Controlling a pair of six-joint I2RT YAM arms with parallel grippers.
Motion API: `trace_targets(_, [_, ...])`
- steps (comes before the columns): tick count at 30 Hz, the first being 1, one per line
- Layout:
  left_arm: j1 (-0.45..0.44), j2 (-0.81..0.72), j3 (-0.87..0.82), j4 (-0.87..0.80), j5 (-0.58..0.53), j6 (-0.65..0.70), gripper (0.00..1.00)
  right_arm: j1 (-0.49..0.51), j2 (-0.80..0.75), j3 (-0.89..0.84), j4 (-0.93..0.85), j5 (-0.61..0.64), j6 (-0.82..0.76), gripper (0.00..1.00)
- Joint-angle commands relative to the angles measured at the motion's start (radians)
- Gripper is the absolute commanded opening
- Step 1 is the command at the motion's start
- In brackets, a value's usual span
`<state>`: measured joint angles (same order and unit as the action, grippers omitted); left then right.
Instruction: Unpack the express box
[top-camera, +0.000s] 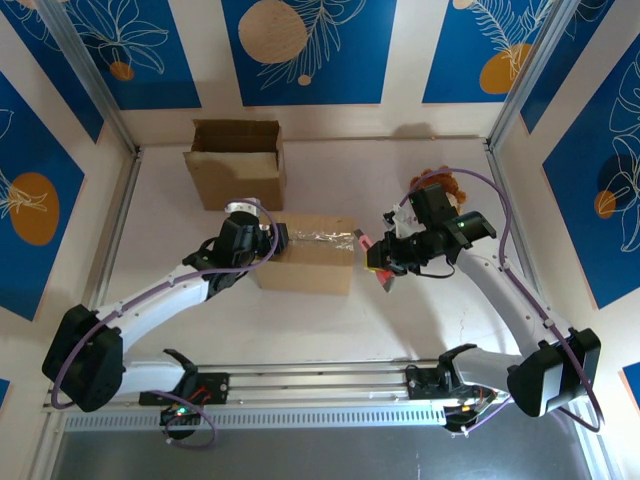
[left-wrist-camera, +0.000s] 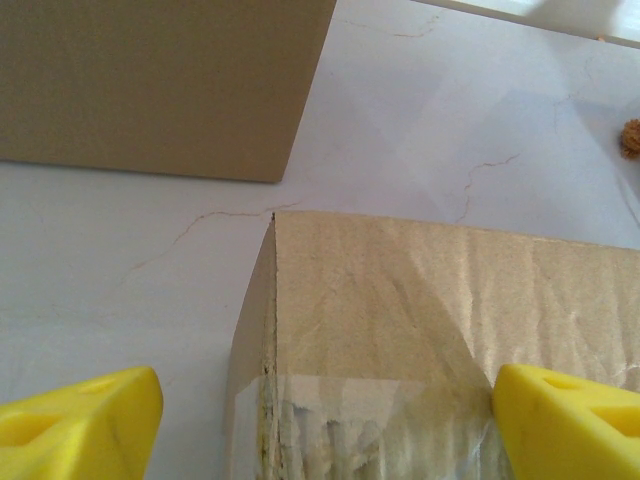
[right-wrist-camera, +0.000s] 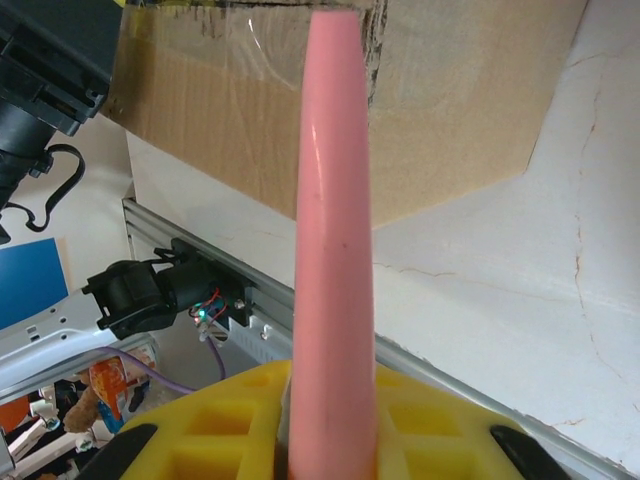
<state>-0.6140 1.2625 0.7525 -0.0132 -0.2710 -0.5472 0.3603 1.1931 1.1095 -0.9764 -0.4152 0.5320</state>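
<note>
Gripping a pink tapered plastic tool (right-wrist-camera: 335, 200), your right gripper (right-wrist-camera: 330, 425) has its yellow fingers closed round the tool's middle, and the narrow end points straight out ahead of the wrist. In the right wrist view the tip lies at the upper edge of the tape-sealed brown cardboard box (top-camera: 310, 262), close to a ragged, glossy strip of clear tape; you cannot tell whether the tip is touching. From the overhead view, your right arm climbs from its base at the near right, runs up along the right side and bends back to the left, so the gripper sits just beside the box's right end. Your left gripper (left-wrist-camera: 320, 430) is spread wide with nothing between the fingers: one yellow fingertip hangs over bare table off the box's corner, and the other lies over the taped top. Contact there cannot be judged. Your left arm reaches diagonally from the near left base, with its wrist over the box's left end. The sealed box lies near the middle of the white table (top-camera: 330, 340), between the two grippers, lid closed, so its contents are hidden. Close behind it, to the left, stands an open brown cardboard box (top-camera: 235, 175) with a flap raised; its inside cannot be made out. A brown fuzzy object (top-camera: 445, 185) lies behind your right wrist.
</note>
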Motion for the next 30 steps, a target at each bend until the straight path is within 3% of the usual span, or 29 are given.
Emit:
trace_targets(1, [-0.018,0.039,-0.036,-0.103,0.001,0.012,0.86,-0.001,0.003,0.0,-0.033,0.007,-0.019,0.0])
trace_targets(30, [-0.018,0.048,-0.041,-0.099,0.0,0.012,0.85,0.034,0.027,0.034,-0.026,0.099,0.002,0.0])
